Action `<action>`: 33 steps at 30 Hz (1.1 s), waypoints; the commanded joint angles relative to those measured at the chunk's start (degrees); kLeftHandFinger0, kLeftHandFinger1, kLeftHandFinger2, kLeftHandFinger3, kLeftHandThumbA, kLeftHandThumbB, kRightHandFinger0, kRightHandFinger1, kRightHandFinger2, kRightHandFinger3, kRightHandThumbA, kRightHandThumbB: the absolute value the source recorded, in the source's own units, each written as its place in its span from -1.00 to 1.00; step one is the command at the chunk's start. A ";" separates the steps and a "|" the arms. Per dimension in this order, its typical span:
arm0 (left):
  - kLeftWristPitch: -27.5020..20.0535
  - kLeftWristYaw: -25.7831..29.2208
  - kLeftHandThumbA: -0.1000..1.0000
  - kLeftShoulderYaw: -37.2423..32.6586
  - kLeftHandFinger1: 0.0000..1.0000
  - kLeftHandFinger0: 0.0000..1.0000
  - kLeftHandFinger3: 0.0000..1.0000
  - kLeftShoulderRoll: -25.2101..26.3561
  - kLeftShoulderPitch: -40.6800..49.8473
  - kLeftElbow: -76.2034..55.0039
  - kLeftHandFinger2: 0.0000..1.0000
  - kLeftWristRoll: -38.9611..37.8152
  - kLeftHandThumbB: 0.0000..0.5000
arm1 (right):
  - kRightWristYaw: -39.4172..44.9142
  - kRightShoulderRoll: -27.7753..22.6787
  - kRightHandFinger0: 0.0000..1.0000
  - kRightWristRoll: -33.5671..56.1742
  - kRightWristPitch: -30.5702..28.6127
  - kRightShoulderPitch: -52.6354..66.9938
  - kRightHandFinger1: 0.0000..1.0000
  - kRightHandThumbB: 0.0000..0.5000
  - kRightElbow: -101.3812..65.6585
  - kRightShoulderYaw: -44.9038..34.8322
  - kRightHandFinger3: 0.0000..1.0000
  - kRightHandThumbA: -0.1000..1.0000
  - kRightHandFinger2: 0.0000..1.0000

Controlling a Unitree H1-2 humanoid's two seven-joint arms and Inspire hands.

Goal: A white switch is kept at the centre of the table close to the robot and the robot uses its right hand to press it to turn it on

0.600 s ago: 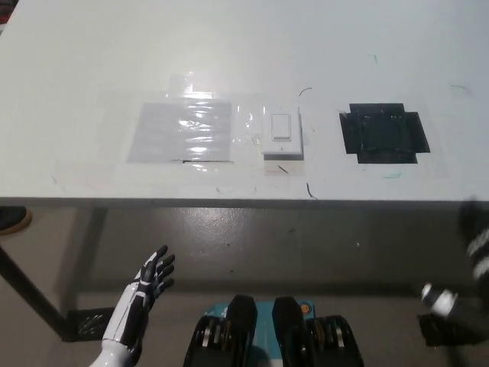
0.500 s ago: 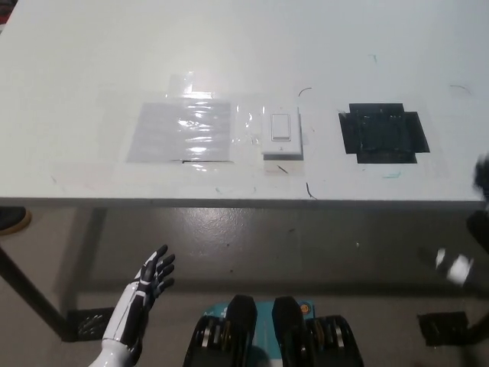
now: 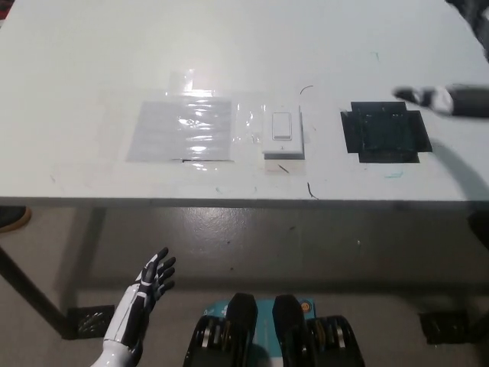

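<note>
The right robot hand shows as a blurred pale and dark streak over the right part of the worktop, above the far right corner of the black taped square. Motion blur smears it, so whether its fingers are spread or closed cannot be told. It touches nothing that can be made out, and a curved dark shadow runs down the right side of the worktop beneath it toward the near edge.

The black taped square lies flat on the worktop between this robot hand and the white switch. The switch sits near the middle of the worktop, toward the near edge, well apart from the right robot hand. It is a white plate with a rocker at its centre, lying flat, and nothing covers it. No object rises from the surface between the hand and the switch; the tape patch is flat.

Just to the left of the switch, a clear shiny plastic sheet is stuck to the worktop, catching glare. A few small dark pen marks lie around the switch, and a small teal mark sits just near the black square's front edge.

The left robot hand rests low at the lower left, below the worktop's near edge and over the floor, fingers spread apart and holding nothing.
</note>
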 commanded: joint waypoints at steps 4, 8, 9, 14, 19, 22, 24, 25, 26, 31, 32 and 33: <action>-0.95 -1.19 0.97 0.25 1.00 1.00 1.00 0.82 -2.39 -2.59 1.00 -0.82 -0.63 | 22.76 -4.20 1.00 -6.80 13.14 -30.77 1.00 0.00 18.65 17.47 1.00 1.00 1.00; -1.20 -0.90 0.97 0.29 1.00 1.00 1.00 0.75 -2.36 -2.54 1.00 -0.49 -0.73 | 24.15 -0.20 1.00 -10.53 12.77 -35.54 1.00 0.02 28.07 23.95 1.00 1.00 1.00; -1.25 -0.86 0.98 0.27 1.00 1.00 1.00 0.76 -2.37 -2.59 1.00 -0.39 -0.73 | 24.27 0.65 1.00 -11.03 12.38 -36.50 1.00 0.02 30.09 25.11 1.00 1.00 1.00; -0.14 -1.05 0.94 0.05 1.00 1.00 1.00 0.86 -1.96 -3.68 1.00 -0.34 -0.65 | 22.59 3.26 1.00 -17.23 10.58 -38.31 1.00 0.12 34.85 32.59 1.00 1.00 1.00; -0.46 -1.12 0.95 0.10 1.00 1.00 1.00 1.08 -2.17 -3.68 1.00 -0.16 -0.69 | 24.97 5.66 1.00 -16.72 8.37 -39.28 1.00 -0.01 41.63 36.07 1.00 1.00 1.00; -0.85 -1.11 0.93 0.18 1.00 1.00 1.00 1.13 -2.36 -3.45 1.00 -0.19 -0.72 | 25.29 6.83 1.00 -16.97 9.06 -38.53 1.00 -0.03 43.00 36.18 1.00 1.00 1.00; -0.76 -1.22 0.89 0.17 1.00 1.00 1.00 1.19 -2.36 -3.45 1.00 -0.29 -0.73 | 25.19 7.32 1.00 -17.12 12.61 -37.34 1.00 0.03 41.76 35.56 1.00 1.00 1.00; -0.77 -1.21 0.89 0.10 1.00 1.00 1.00 1.28 -2.43 -3.31 1.00 -0.07 -0.73 | 25.61 7.75 1.00 -17.98 12.23 -37.17 1.00 -0.02 42.59 36.24 1.00 1.00 1.00; -0.65 -1.19 0.89 0.14 1.00 1.00 1.00 1.37 -2.45 -3.35 1.00 -0.04 -0.73 | 25.94 8.04 1.00 -18.57 11.64 -37.28 1.00 -0.03 43.28 36.63 1.00 1.00 1.00; -0.64 -0.84 0.83 0.13 1.00 1.00 1.00 1.54 -2.44 -3.48 1.00 0.44 -0.64 | 25.09 10.47 1.00 -22.07 4.14 -37.82 1.00 0.15 51.08 38.13 1.00 1.00 1.00; -0.98 -0.83 0.82 0.11 1.00 1.00 1.00 1.57 -2.47 -3.32 1.00 0.47 -0.66 | 25.11 10.53 1.00 -22.96 3.71 -37.74 1.00 0.14 51.15 38.62 1.00 1.00 1.00; -1.27 -0.92 0.81 0.11 1.00 1.00 1.00 1.62 -2.51 -3.16 1.00 0.42 -0.67 | 25.36 10.59 1.00 -23.56 3.70 -37.66 1.00 0.09 51.04 38.83 1.00 1.00 1.00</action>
